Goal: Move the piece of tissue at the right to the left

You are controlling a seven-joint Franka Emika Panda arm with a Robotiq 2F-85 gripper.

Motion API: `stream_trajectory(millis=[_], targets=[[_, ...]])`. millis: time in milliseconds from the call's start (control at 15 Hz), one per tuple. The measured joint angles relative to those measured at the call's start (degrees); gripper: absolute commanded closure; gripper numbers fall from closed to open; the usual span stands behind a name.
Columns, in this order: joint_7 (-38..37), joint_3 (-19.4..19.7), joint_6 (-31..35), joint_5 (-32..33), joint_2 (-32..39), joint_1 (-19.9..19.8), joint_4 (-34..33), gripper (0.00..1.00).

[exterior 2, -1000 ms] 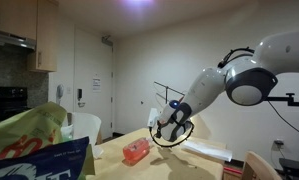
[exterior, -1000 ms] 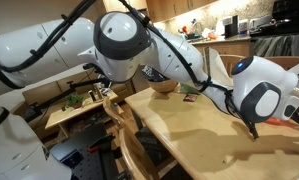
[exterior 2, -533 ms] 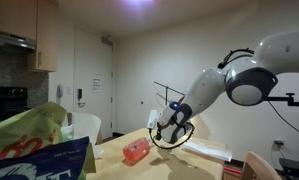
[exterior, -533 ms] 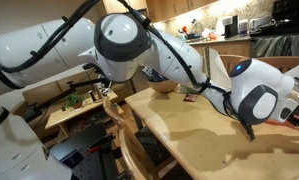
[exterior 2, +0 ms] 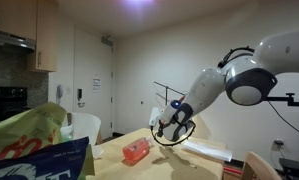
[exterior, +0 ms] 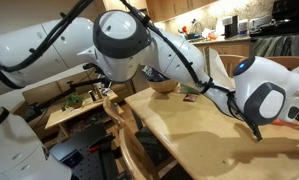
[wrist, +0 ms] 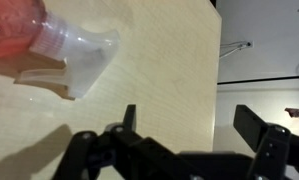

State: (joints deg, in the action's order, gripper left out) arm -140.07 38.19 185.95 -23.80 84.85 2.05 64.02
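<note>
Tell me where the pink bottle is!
In the wrist view the pink bottle lies at the top left on the wooden table, ahead of the open gripper and not touching it.

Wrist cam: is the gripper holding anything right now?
No, the gripper stands wide open above the wooden table with nothing held in it.

Wooden table [wrist: 164, 85] with pink bottle [wrist: 57, 45]

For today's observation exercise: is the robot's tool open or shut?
Open. In the wrist view the tool has its fingers wide apart, with only the wooden table between them; nothing is gripped.
</note>
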Motion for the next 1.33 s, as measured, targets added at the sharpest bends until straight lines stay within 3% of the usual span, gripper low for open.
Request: stream_trajectory(millis=[533, 600, 733, 1333], targets=[[0.19, -1.02, 0.03, 0.19, 0.03, -0.37, 0.22, 0.03], [0.19, -1.73, 0.04, 0.19, 0.05, -0.6, 0.38, 0.28], [0.19, -3.08, 0.06, 0.13, 0.07, -0.97, 0.54, 0.3], [0.19, -2.49, 0.53, -0.15, 0.06, -0.66, 0.35, 0.98]])
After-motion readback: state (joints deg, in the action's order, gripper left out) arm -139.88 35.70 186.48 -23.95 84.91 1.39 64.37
